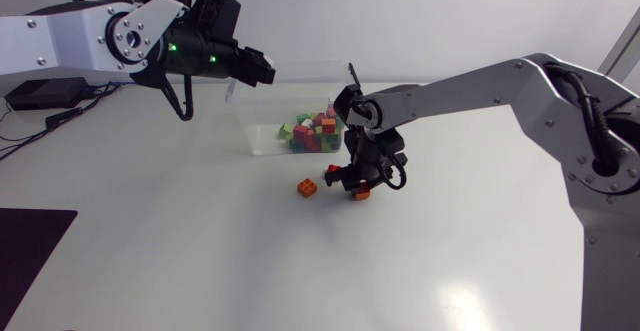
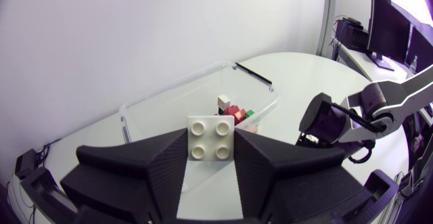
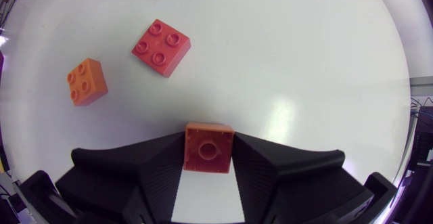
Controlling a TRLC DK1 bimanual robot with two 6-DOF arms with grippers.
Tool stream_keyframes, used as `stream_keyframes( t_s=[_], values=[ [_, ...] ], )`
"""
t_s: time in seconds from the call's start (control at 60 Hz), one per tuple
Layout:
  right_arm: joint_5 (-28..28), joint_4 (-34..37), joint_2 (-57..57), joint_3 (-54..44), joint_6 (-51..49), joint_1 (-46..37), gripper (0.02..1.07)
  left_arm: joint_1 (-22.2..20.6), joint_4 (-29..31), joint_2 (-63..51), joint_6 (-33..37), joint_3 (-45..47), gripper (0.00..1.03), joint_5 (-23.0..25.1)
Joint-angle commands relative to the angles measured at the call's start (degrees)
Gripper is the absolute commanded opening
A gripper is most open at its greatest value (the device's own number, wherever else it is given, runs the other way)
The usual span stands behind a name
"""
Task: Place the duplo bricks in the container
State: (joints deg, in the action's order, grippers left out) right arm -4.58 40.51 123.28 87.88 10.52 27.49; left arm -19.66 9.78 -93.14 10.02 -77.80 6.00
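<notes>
Bricks mid-transfer: left pincer (image 1: 262,68), clamped on a white duplo brick (image 2: 211,137), hangs at the clear container's (image 1: 262,136) far left corner; next it moves over and releases. Right pincer (image 1: 360,186) grips an orange brick (image 3: 208,149) low at the surface (image 1: 200,241); lifting follows.

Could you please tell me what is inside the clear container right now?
A heap of green, red and yellow bricks sits at one end of the container; those underneath are covered.

A square orange plastic brick (image 1: 307,187) is set on the white table (image 1: 200,261), before the clear plastic container (image 1: 260,131) holding piled bricks (image 1: 312,132).
</notes>
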Motion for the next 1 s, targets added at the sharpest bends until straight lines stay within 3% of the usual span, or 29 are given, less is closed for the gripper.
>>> stream_keyframes(
  t_s=[0.0, 0.167, 0.65, 0.767, 0.85, 0.983],
  values=[
    [-0.61, 0.45, -0.41, -0.34, 1.08, -0.59, 0.32, 0.76, -2.66, 0.51, -2.9, 1.33, 0.28, 0.5],
    [-0.43, 0.27, -5.77, -1.3, -0.42, -1.21, 0.32, 1.2, -5.03, -4.15, -4.31, -0.86, 0.28, 0.5],
    [2.12, 0.53, -17.99, 1.68, -4.2, -1.12, 0.32, 1.64, -4.16, -16.28, -5.63, -12.11, 0.32, -0.64],
    [2.82, 0.62, -18.69, 4.06, -4.72, -0.41, 0.32, 2.08, -4.95, -17.42, -5.19, -13.17, 0.69, -2.22],
    [3.88, 0.62, -18.96, 5.73, -4.81, 0.02, 0.32, 2.52, -6.97, -17.86, -4.92, -12.99, 0.85, -4.07],
    [4.93, -0.43, -18.87, 7.84, -4.99, 0.38, 0.32, 3.14, -8.11, -15.05, -4.13, -9.83, 0.92, -5.21]
  ],
)
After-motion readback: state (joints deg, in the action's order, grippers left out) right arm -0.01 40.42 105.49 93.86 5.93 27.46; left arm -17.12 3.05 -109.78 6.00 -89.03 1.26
